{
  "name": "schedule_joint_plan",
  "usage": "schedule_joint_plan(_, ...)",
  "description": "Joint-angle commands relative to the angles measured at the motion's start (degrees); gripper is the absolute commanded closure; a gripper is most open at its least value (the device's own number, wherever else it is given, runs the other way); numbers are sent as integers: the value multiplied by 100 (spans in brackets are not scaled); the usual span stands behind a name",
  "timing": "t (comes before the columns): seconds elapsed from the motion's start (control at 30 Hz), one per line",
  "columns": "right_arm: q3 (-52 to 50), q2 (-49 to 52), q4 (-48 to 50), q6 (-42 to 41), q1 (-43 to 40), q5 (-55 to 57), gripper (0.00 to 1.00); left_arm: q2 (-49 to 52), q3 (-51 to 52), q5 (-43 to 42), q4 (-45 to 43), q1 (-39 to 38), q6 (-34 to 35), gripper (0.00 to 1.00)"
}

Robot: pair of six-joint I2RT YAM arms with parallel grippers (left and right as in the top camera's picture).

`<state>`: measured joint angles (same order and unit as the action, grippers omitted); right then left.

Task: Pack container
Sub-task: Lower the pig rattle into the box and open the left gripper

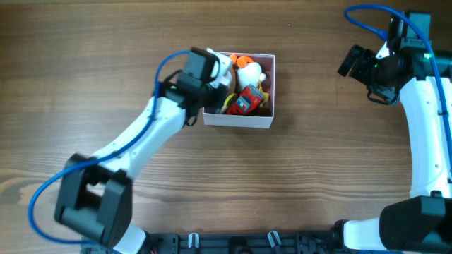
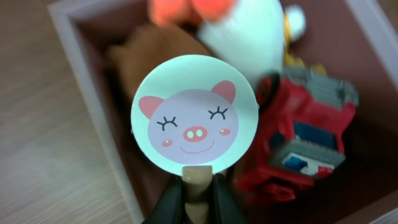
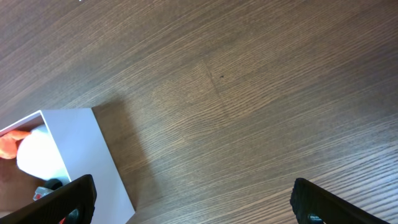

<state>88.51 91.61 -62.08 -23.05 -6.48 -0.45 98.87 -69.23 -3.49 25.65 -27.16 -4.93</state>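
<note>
Overhead, the container point(image 1: 238, 118) sits centrally on the bench point(image 1: 318, 190), already holding several toys point(image 1: 246, 101); left wrist view, the left gripper point(image 2: 198, 186) pinches a pig-faced disc point(image 2: 194, 121) by its stem over them, not yet released; right wrist view, the right gripper point(image 3: 193, 205) hangs spread and empty, apart from the container.

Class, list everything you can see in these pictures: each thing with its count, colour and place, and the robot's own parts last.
container: one, white walls, pink inside, mid-table.
pig-face disc: one, pale with a pink pig, held over the container.
toy truck: one, red, inside the container.
white toy: one, white, orange bits beside it, inside the container.
brown soft toy: one, brown, inside the container, behind the disc.
table: one, brown wood, under everything.
left gripper: one, black, shut on the disc's stem.
right gripper: one, black, open, over bare table beside the container.
</note>
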Motion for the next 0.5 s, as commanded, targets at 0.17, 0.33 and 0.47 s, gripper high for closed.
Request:
schedule_joint_plan(0.17,-13,-31,15,44,2,-74,0,74,-11,-247,28,-284,-433,64)
schedule_joint_plan(0.33,-13,-31,15,42,4,-74,1,72,-15,-116,87,-284,-433,39)
schedule_joint_plan(0.47,-13,-31,15,42,4,-72,0,-192,-164,597,319,-284,-422,32)
